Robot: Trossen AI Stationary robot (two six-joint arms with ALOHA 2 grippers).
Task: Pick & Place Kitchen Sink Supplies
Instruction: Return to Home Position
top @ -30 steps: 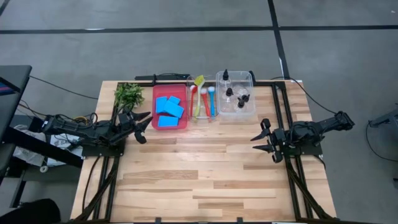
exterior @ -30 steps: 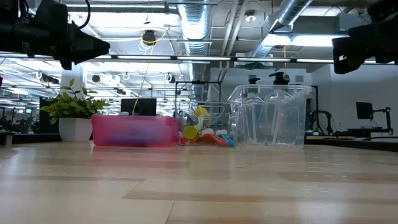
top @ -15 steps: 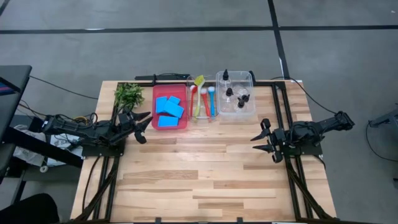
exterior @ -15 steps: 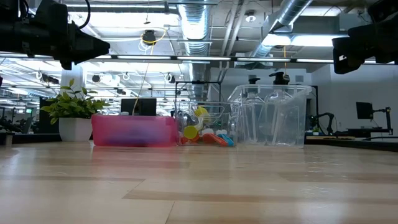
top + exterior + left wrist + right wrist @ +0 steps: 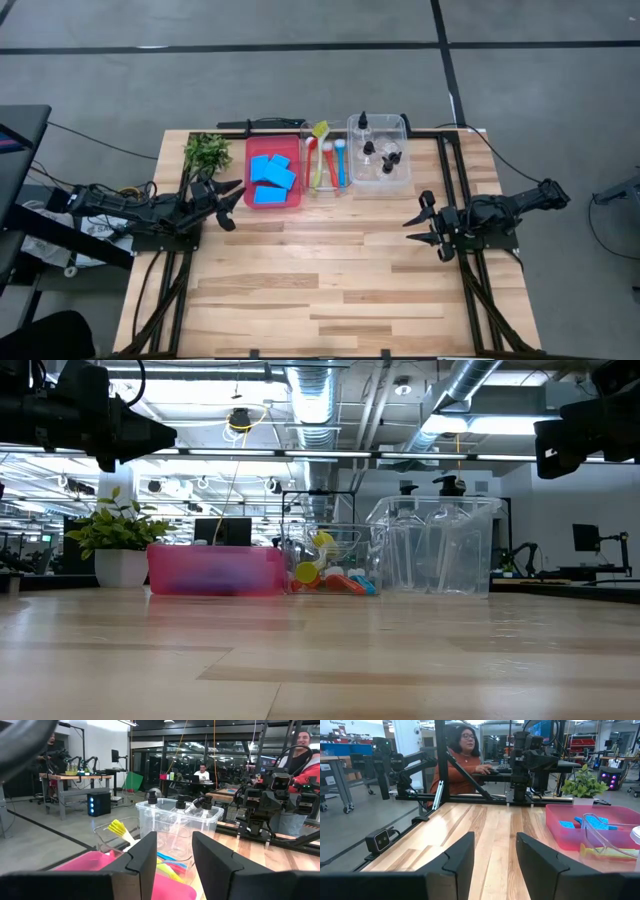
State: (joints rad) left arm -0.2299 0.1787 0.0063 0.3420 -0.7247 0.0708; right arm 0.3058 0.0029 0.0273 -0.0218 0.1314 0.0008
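Looking down over the desk (image 5: 320, 280), I'd say the sorting is as good as finished. The blue sponges (image 5: 272, 178) lie overlapping inside the red tray (image 5: 248, 170) at the far edge. The brushes (image 5: 328, 160) lie side by side in a narrow clear tray (image 5: 303, 160) just beside it. The bottles (image 5: 378, 155) stand in the bigger clear tray (image 5: 405, 150) next along. No supplies lie loose on the bare wood, and the plant (image 5: 205, 150) sits off by the red tray's far left corner.

Neither arm carries anything. The left hand (image 5: 232, 206) hangs near the red tray's near left corner, fingers spread and empty. The right hand (image 5: 416, 212) sits well apart on the other side, below the bottles, also spread with nothing between its fingers. As I judge it, all that's left is for the arms to settle at rest.

The overhead view alone shows the sponges from above. From desk height the red tray is only a pink wall hiding them, though that view shows the black bottle caps rising above the clear tray's rim. The right wrist camera catches blue through the tray's side, and a person (image 5: 465, 762) seated beyond the desk whom the overhead view doesn't show.
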